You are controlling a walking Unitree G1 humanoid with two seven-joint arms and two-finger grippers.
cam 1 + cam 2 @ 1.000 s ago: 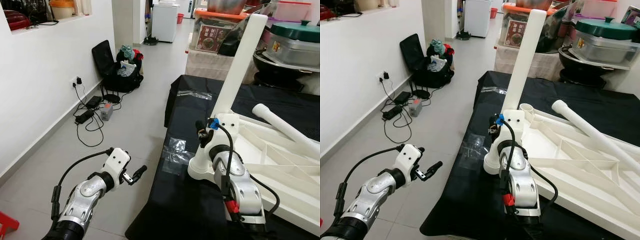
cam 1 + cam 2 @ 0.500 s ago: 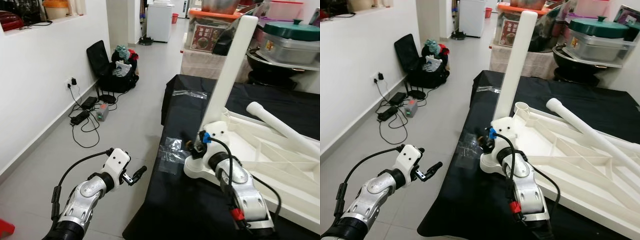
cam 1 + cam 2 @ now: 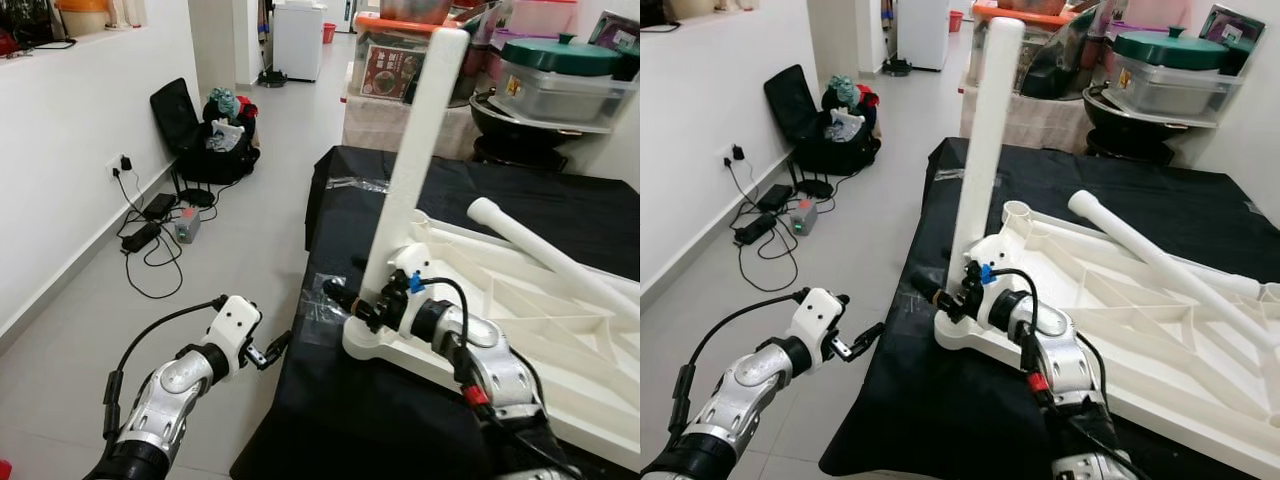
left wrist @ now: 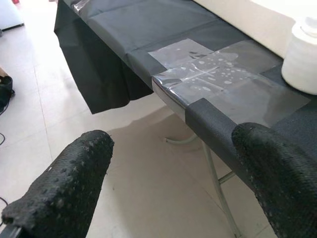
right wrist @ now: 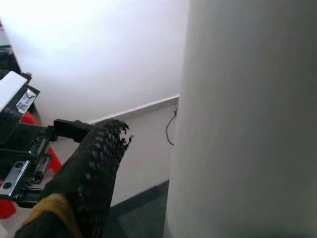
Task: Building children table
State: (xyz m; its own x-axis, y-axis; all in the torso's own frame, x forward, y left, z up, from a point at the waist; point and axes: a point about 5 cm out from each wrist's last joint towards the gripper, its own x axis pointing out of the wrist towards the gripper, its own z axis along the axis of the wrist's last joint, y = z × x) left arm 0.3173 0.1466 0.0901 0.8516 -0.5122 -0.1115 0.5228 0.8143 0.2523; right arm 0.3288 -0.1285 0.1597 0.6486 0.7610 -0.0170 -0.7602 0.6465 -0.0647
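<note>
I've got the right tool at the base of the upright leg, grip state unclear, so I'd keep it vertical w/ slow turns; left tool open, empty.

The white table top and its upright leg look like smooth, matt plastic. Black table cover in the lower middle is matt cloth, with a glossy clear plastic patch. Fingers are rough, pebbled black knit fabric.
</note>
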